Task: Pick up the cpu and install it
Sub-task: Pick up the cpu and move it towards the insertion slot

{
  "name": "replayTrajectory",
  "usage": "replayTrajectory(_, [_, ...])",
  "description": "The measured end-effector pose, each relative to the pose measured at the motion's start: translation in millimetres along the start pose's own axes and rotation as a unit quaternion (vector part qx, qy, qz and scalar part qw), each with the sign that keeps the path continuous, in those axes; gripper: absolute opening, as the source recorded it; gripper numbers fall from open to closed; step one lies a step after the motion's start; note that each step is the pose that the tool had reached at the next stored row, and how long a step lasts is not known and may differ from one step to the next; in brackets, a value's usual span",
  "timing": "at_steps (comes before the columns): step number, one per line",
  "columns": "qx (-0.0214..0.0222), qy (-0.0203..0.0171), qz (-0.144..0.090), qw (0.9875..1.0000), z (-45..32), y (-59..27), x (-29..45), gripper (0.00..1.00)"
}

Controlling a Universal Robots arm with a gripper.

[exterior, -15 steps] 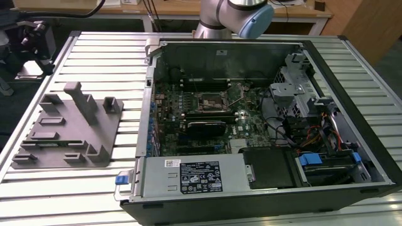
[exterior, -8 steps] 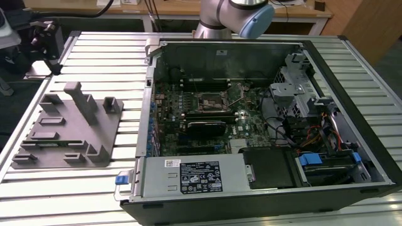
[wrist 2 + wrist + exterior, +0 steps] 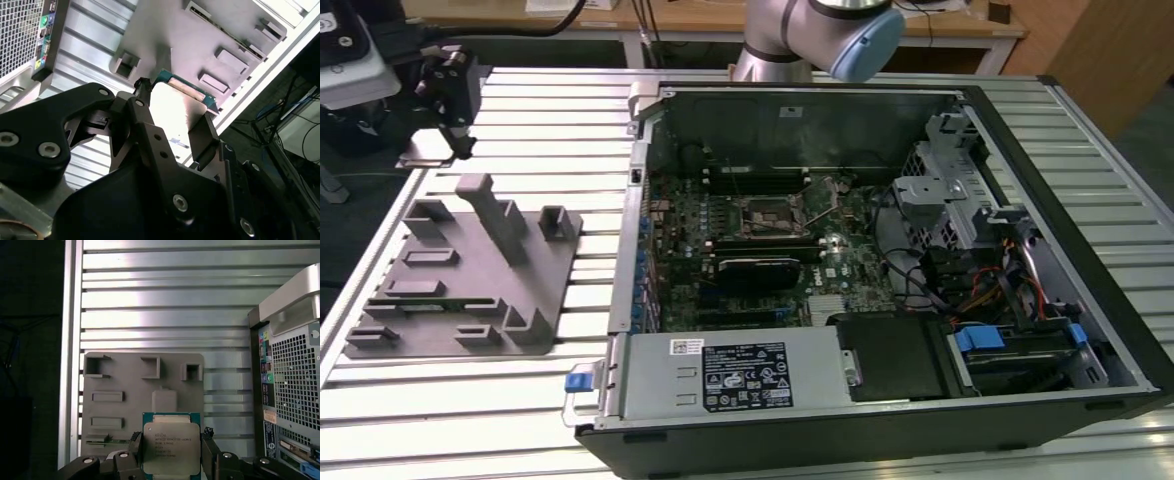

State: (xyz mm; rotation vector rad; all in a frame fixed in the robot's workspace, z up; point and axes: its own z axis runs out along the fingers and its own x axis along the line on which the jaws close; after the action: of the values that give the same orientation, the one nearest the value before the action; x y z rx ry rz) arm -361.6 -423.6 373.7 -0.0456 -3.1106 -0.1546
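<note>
Pincer [image 3: 171, 438] – black two-finger unit on the arm, clenched on the cpu [image 3: 170, 446]; one finger [image 3: 209, 439] presses each of two opposite edges. In the second wrist view the pincer [image 3: 172, 112] shows the same grasp, with the cpu [image 3: 176, 107] spanning the gap between the fingers.

Cpu – small flat square chip with a silvery metal top and a greenish rim, held in the pincer clear of the surface beneath.

Grey fixture [image 3: 125, 382] – moulded plate with raised blocks and recesses, lying flat on the table beneath and beyond the pincer, apart from the held chip. It is also seen in the second wrist view [image 3: 165, 30] and the exterior view [image 3: 467, 270].

Slatted metal table [image 3: 165, 290] – carries the fixture, extending past the pincer on all sides.

Open computer case [image 3: 801, 120] – well apart from the pincer [image 3: 454, 105], toward the exterior view's right. Its perforated rear panel [image 3: 292, 375] appears in the first wrist view.

Motherboard socket [image 3: 767, 212] – inside the case, far from the pincer.
</note>
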Motion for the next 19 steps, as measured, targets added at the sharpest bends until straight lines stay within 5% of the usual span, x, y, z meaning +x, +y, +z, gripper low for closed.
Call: replayTrajectory(19, [0.0,0.0,0.0,1.0,-1.3,1.6,-52.0,0.55])
